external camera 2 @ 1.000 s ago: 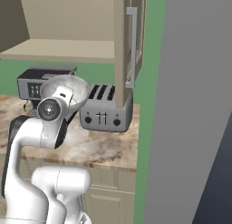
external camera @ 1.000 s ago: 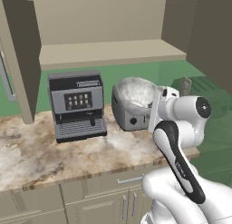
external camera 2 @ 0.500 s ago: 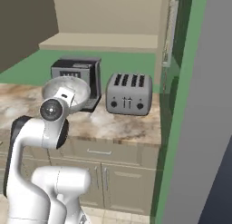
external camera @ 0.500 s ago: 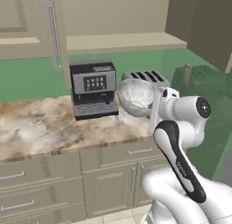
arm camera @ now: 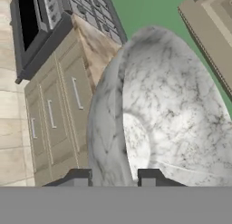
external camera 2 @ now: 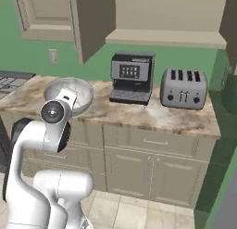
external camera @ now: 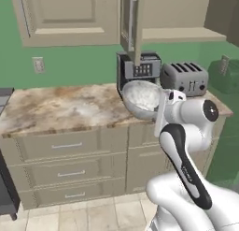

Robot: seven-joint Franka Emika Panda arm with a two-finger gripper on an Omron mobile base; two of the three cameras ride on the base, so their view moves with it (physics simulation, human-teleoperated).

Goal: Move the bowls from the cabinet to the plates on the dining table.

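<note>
A pale grey-white marbled bowl is held in front of the counter, roughly upright with its hollow facing up. My gripper is shut on its rim, one fingertip inside the wall and one outside. In the hand view the bowl takes up most of the picture. The beige cabinet hangs above the counter with its door swung open over a beige shelf. The plates and the dining table are out of view.
The marbled counter bears a coffee machine and a toaster. Beige drawer fronts run below it. A stove sits at the counter's left end.
The whole scene has slid to the right in both base views, so the camera has turned left. The bowl stays in my grip at the same place relative to the arm.
</note>
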